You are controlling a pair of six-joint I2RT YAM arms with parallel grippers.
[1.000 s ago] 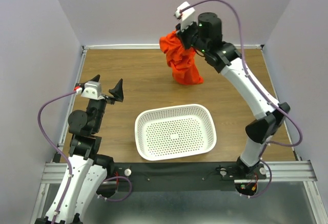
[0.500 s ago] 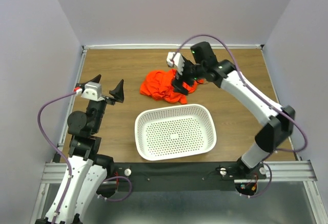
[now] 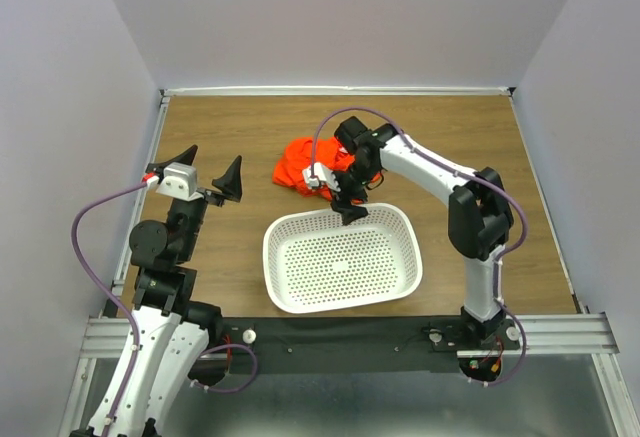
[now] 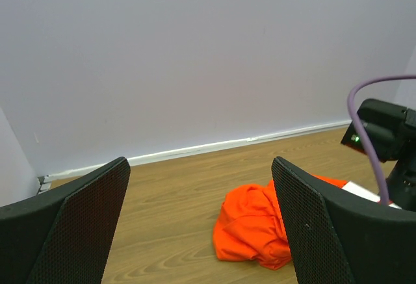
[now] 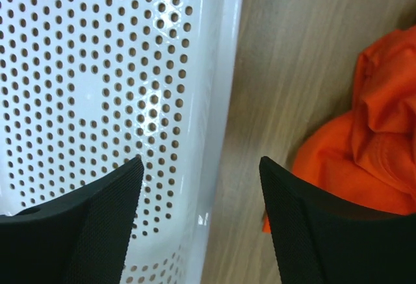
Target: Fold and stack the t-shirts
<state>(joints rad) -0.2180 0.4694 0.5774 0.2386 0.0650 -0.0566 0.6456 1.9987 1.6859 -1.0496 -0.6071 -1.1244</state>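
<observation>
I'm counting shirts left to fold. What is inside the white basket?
Nothing shows inside the basket: bare perforated floor. The right gripper covers a bit of its far edge. The t-shirt lies crumpled on the table behind it.

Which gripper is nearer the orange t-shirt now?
Right. The right gripper is open beside the t-shirt, over the white basket at its far rim; the left gripper, open, stands apart to the shirt's left.
</observation>
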